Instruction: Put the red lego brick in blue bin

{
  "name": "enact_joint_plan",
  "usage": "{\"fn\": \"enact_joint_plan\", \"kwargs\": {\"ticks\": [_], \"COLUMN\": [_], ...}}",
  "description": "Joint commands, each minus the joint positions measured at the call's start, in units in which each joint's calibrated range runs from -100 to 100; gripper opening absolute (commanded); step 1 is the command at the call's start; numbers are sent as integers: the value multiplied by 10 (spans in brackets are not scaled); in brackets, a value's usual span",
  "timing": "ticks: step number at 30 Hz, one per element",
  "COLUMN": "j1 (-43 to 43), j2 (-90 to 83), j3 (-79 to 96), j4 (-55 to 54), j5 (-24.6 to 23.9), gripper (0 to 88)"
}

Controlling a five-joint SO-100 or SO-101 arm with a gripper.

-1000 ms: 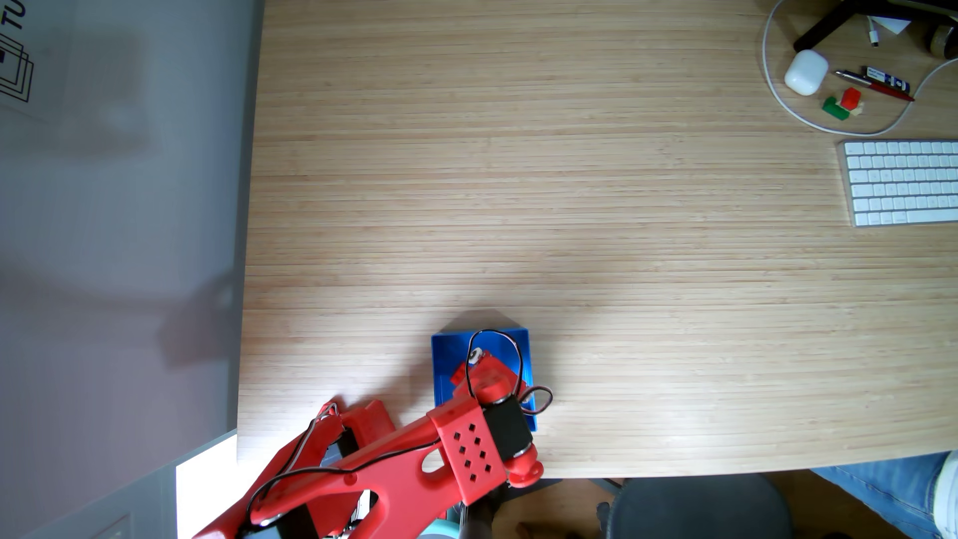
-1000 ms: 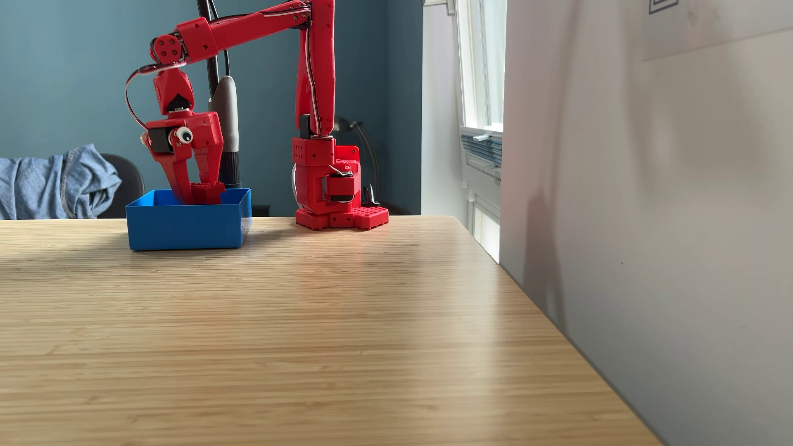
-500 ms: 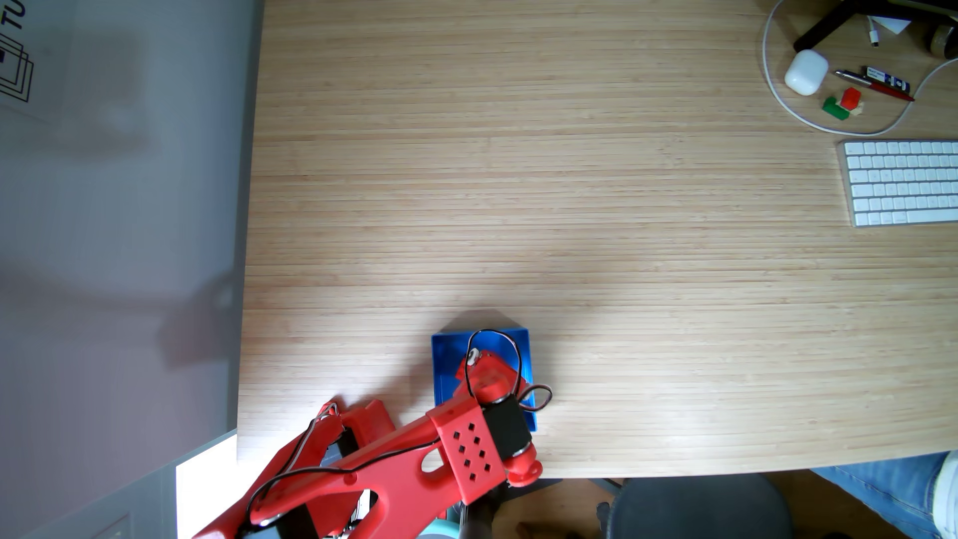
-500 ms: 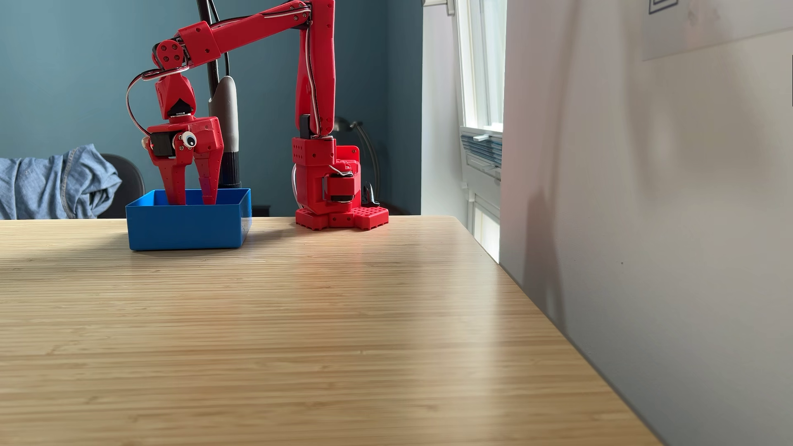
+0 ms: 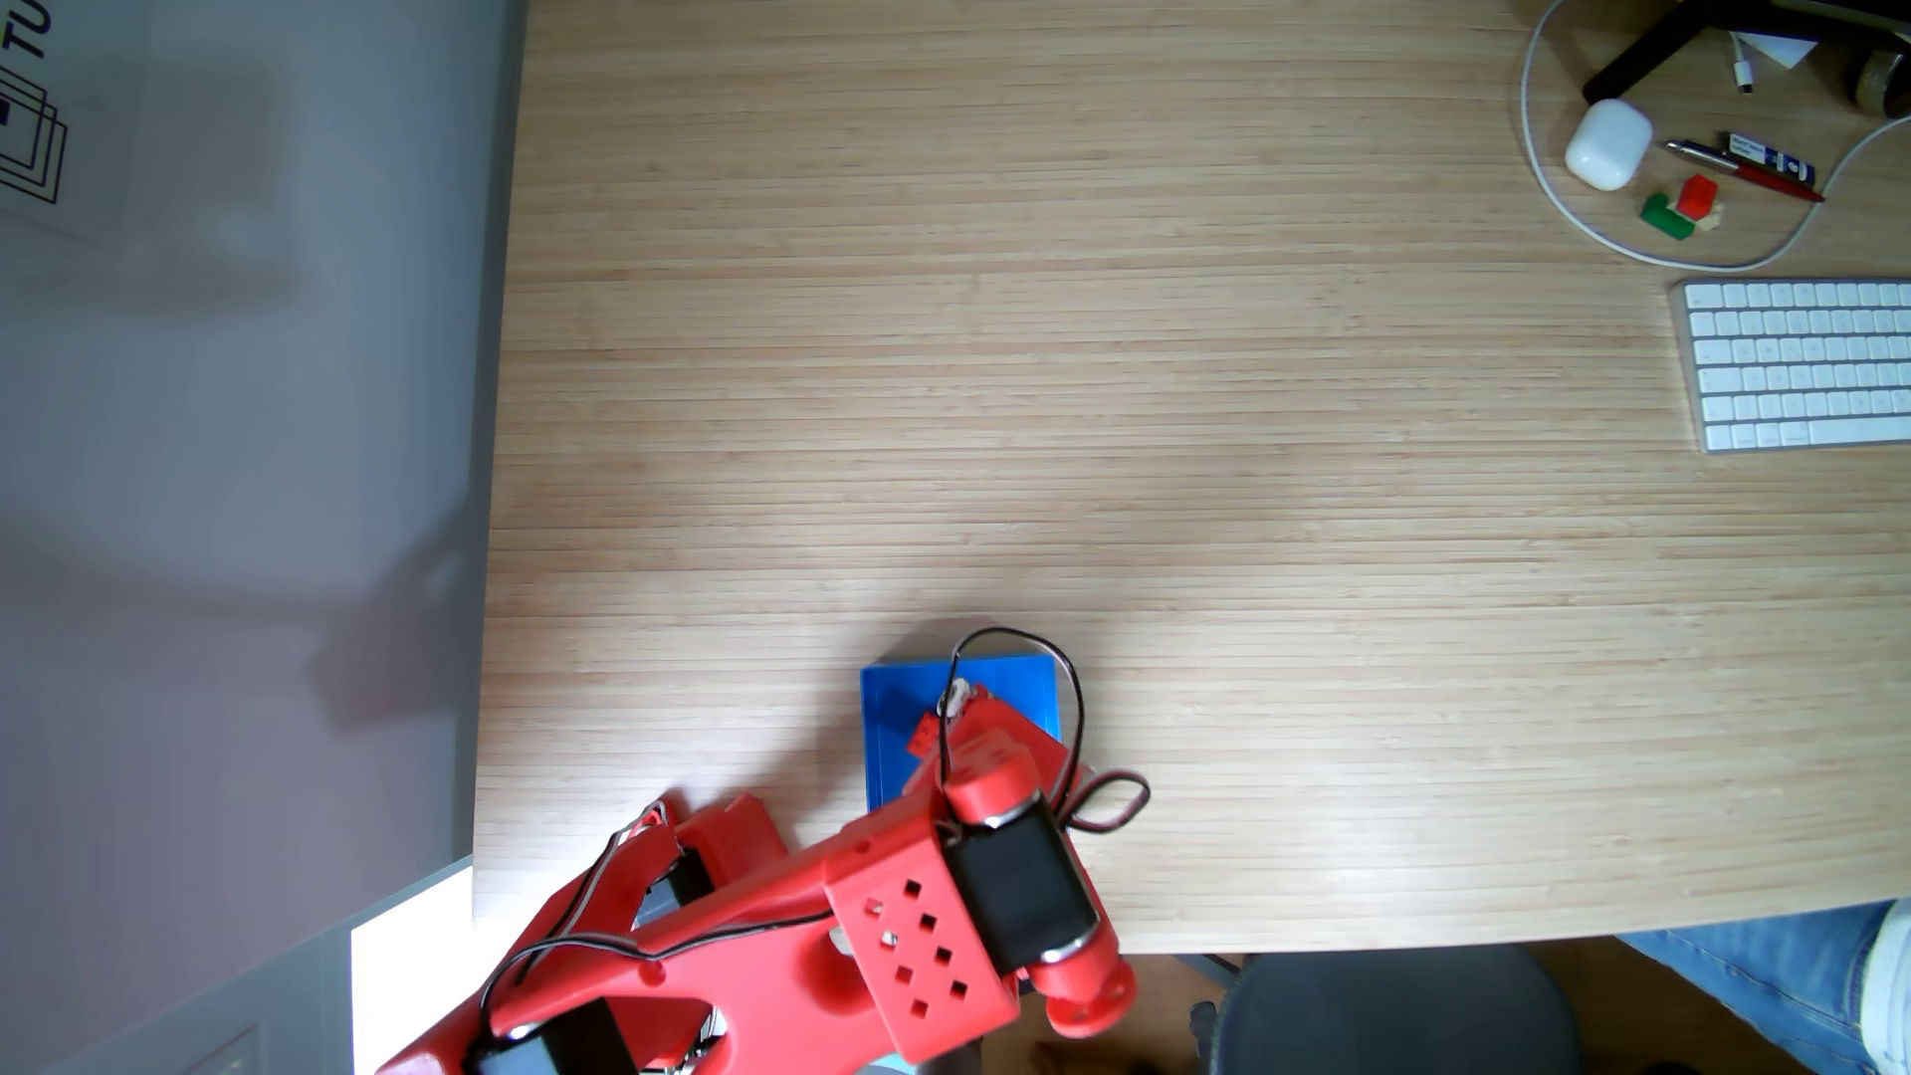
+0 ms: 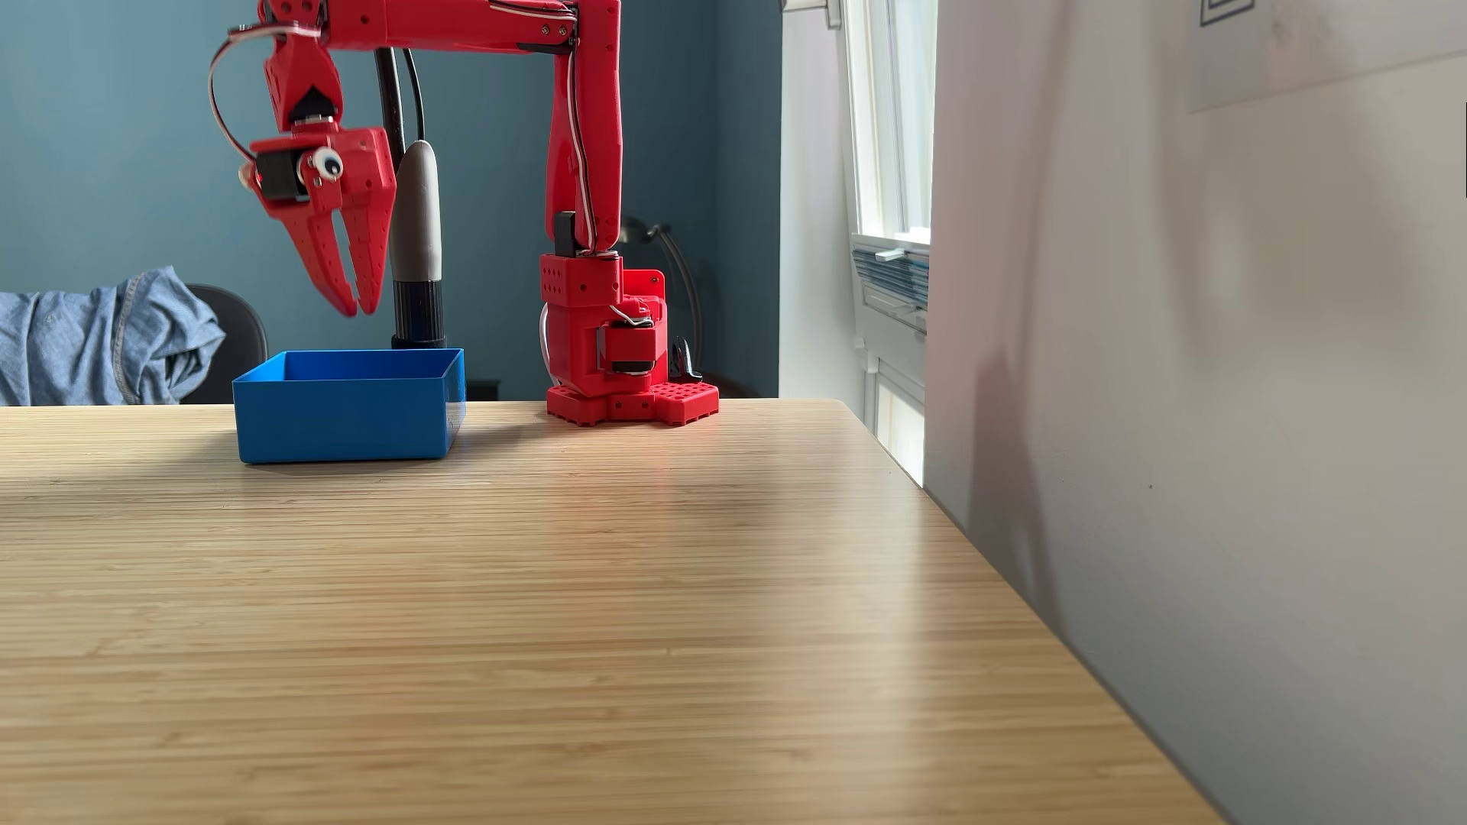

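Lying on the floor of the blue bin (image 5: pixel 889 724), the red lego brick (image 5: pixel 923 735) shows from above as a small red piece beside the arm's wrist; its long axis cannot be told, since the arm covers part of it. Directly above it hangs the claw (image 6: pixel 357 305), clear of the bin's rim (image 6: pixel 349 379) in the side-on fixed view, its fingers slightly parted and holding nothing. Judging by this, the drop is done; nothing else shows inside the bin on the tabletop (image 6: pixel 556 595).
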State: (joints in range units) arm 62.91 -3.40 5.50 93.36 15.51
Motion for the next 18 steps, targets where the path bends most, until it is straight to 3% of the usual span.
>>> {"fn": "enact_joint_plan", "kwargs": {"ticks": [1,12,18], "j1": [-55,-344,-448], "j2": [-45,-45,-46], "j3": [-64,-23,-13], "j4": [19,15,5], "j5": [-41,-180,-224], "gripper": [1,1,1]}}
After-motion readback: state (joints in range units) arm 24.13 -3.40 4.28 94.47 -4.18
